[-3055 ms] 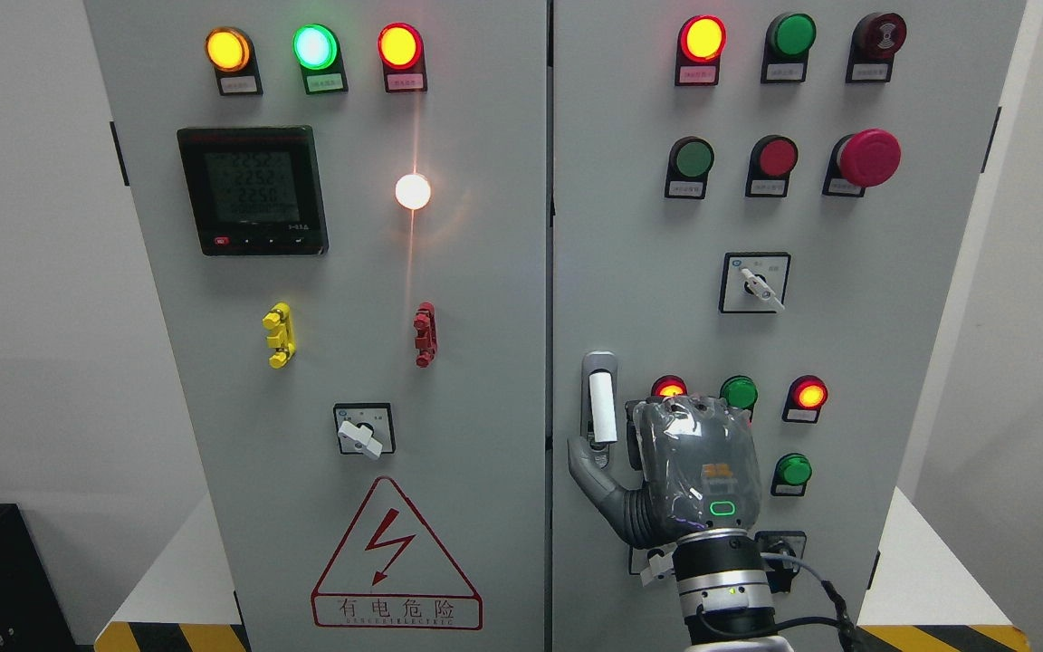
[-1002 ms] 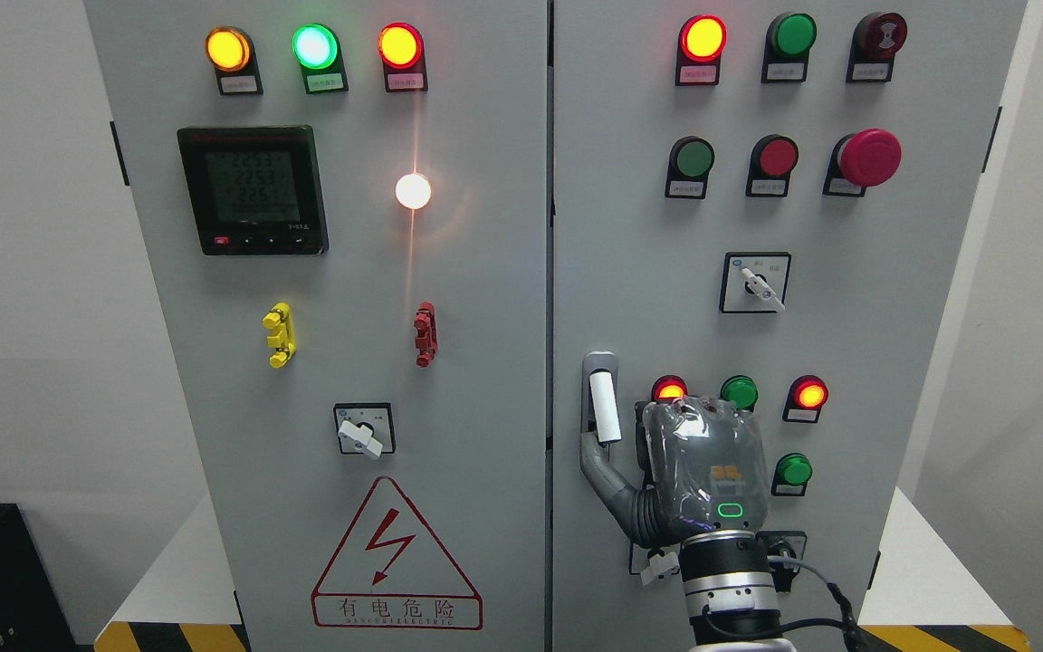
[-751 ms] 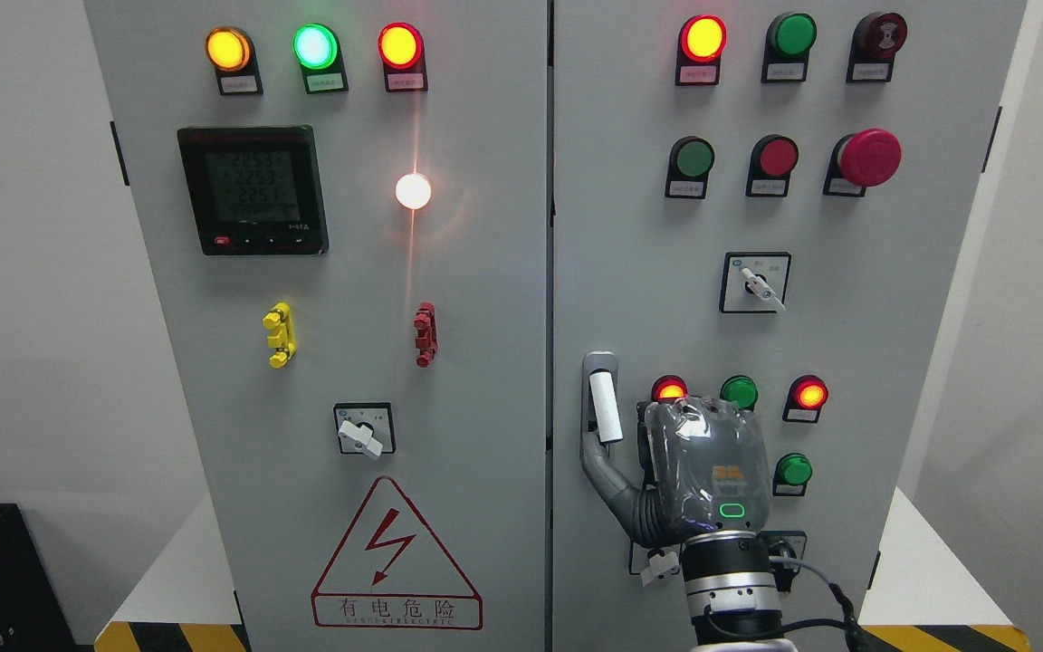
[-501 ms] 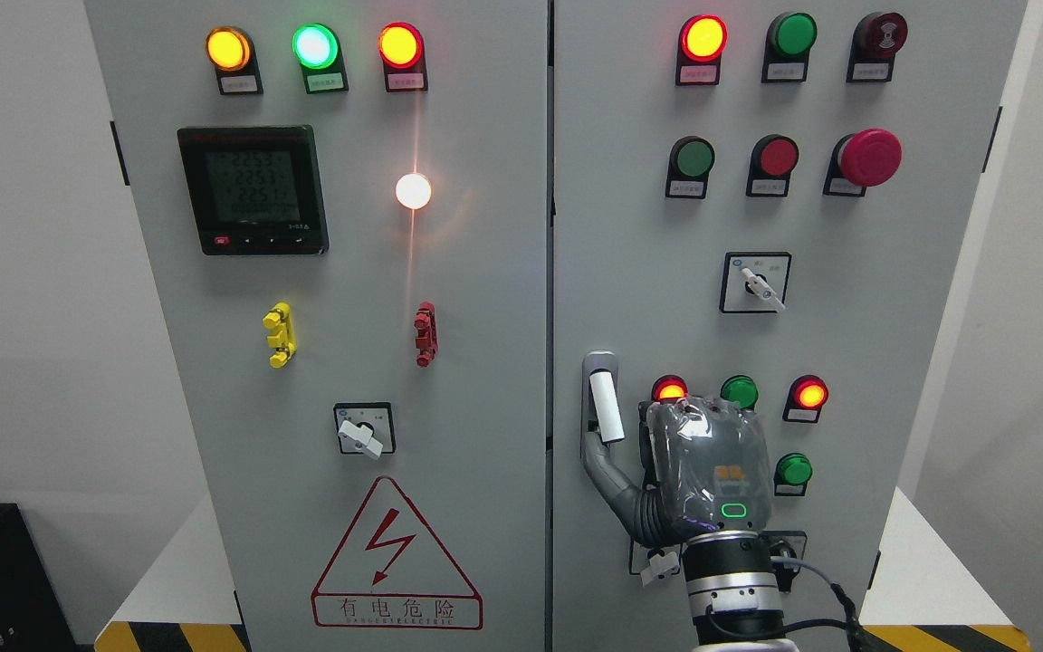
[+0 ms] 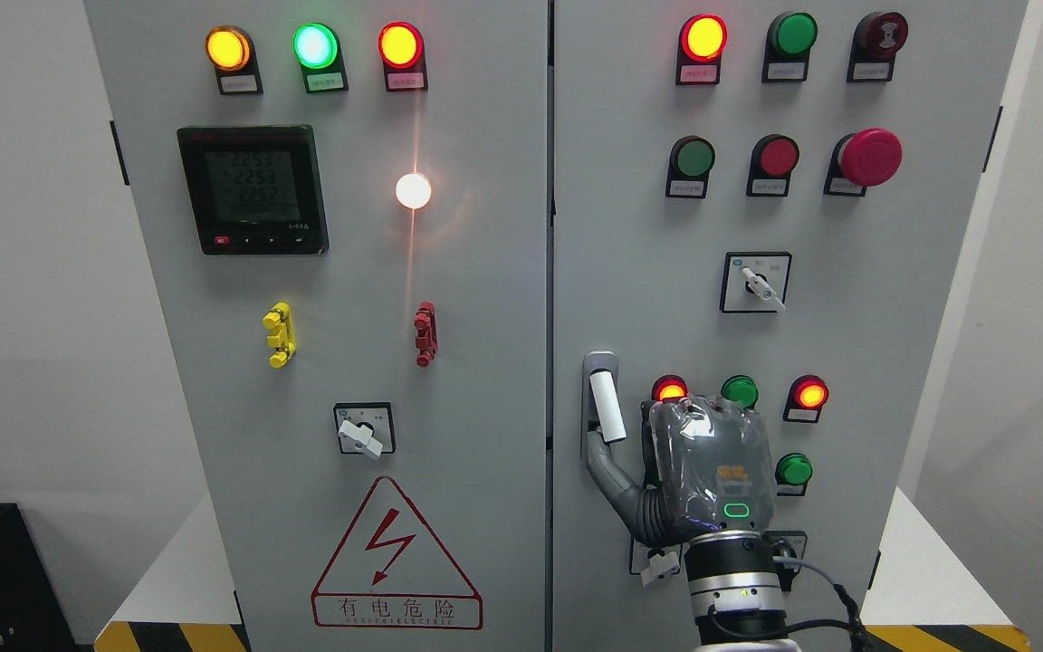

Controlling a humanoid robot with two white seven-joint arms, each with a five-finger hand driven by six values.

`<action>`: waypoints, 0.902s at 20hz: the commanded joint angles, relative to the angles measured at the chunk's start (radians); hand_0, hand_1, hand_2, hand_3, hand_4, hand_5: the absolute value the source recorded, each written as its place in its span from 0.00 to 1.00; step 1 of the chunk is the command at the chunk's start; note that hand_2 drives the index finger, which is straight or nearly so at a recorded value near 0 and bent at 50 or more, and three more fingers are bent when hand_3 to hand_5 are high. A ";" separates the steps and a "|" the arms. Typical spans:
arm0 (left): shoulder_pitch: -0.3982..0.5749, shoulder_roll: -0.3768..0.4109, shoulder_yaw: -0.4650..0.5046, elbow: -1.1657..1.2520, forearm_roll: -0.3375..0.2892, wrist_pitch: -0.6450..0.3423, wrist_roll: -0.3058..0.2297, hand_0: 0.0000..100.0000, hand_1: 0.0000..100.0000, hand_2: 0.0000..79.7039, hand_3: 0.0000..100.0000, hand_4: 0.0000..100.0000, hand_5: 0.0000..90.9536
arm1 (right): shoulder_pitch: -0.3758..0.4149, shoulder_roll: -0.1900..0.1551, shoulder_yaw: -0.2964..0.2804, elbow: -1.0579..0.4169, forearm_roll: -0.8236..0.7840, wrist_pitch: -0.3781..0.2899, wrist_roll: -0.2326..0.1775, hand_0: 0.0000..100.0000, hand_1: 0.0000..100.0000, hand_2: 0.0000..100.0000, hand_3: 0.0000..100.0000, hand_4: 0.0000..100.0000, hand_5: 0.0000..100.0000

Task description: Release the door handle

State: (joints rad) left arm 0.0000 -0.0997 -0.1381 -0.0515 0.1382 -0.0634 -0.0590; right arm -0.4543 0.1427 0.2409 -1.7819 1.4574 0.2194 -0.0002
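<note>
The door handle [image 5: 606,407], a white upright bar on a grey plate, sits at the left edge of the cabinet's right door [image 5: 630,272]. My right hand [image 5: 650,436] comes up from the bottom edge and hangs just right of the handle, its grey back facing me. Its thumb [image 5: 601,457] stretches left, and the tip lies at the bar's lower end. No finger wraps the bar, which shows along its whole length. The hand holds nothing. My left arm is out of view.
Lit indicator lamps [image 5: 811,394] and green buttons [image 5: 793,469] sit right beside my hand. A rotary switch [image 5: 757,283] and a red mushroom stop button [image 5: 870,157] are higher up. The left door [image 5: 485,362] carries a meter, lamps and a warning triangle [image 5: 395,557].
My right hand has slid a little to the right. The thumb, earlier spread out left of the handle, has drawn in under its lower end.
</note>
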 commanded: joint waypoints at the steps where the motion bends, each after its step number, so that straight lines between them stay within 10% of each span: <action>1: 0.018 0.000 0.000 -0.001 0.000 0.000 -0.001 0.12 0.56 0.00 0.00 0.00 0.00 | 0.000 0.000 -0.003 -0.008 0.000 0.006 -0.001 0.46 0.31 0.93 1.00 1.00 0.98; 18: 0.018 0.000 0.000 0.001 0.000 0.000 -0.001 0.12 0.56 0.00 0.00 0.00 0.00 | 0.000 0.000 -0.011 -0.010 0.000 0.008 -0.001 0.48 0.32 0.93 1.00 1.00 0.98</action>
State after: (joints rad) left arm 0.0000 -0.0997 -0.1381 -0.0515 0.1381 -0.0634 -0.0590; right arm -0.4539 0.1426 0.2337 -1.7894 1.4573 0.2286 -0.0017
